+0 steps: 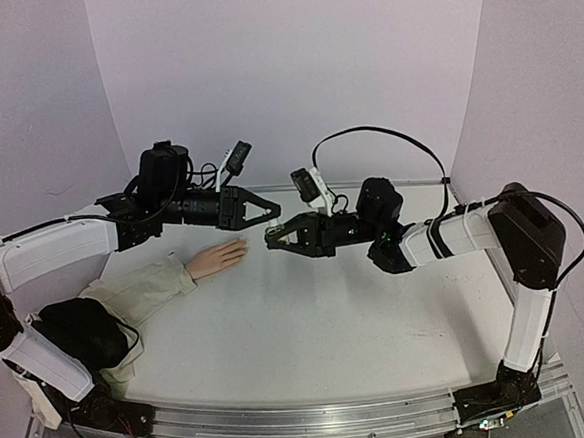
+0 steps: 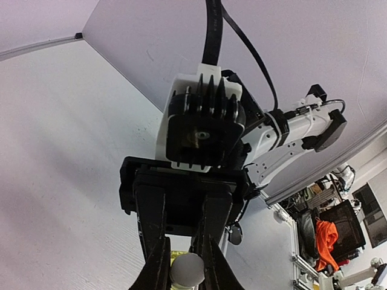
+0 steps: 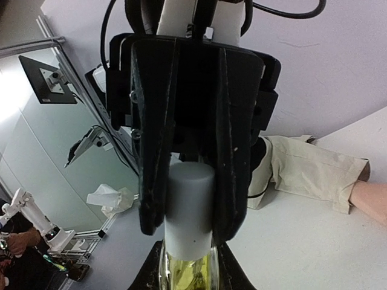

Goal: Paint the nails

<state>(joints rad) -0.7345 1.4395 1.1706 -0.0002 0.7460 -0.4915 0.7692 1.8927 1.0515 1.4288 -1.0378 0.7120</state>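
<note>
Pale lilac walls are curving round a white worktop (image 1: pixel 310 328), and the two arms are meeting nose to nose over its middle. The right jaws are clamping a small bottle (image 3: pixel 184 273) holding yellowish-green liquid. The left jaws are pinching narrow on its white cap (image 3: pixel 189 205), which is sitting on the neck, not yet off. The mannequin hand (image 1: pixel 219 256) is lying flat just below and left of that meeting point in the overhead view. Its long axis is running from the beige sleeve (image 1: pixel 142 290) at lower left toward fingertips pointing right. The nails are too small to be showing, though they are probably lying at those tips, closest to the right jaws. The left jaws are hovering just above the hand in frame, so the cap is likely needing only a short swing down and left.
</note>
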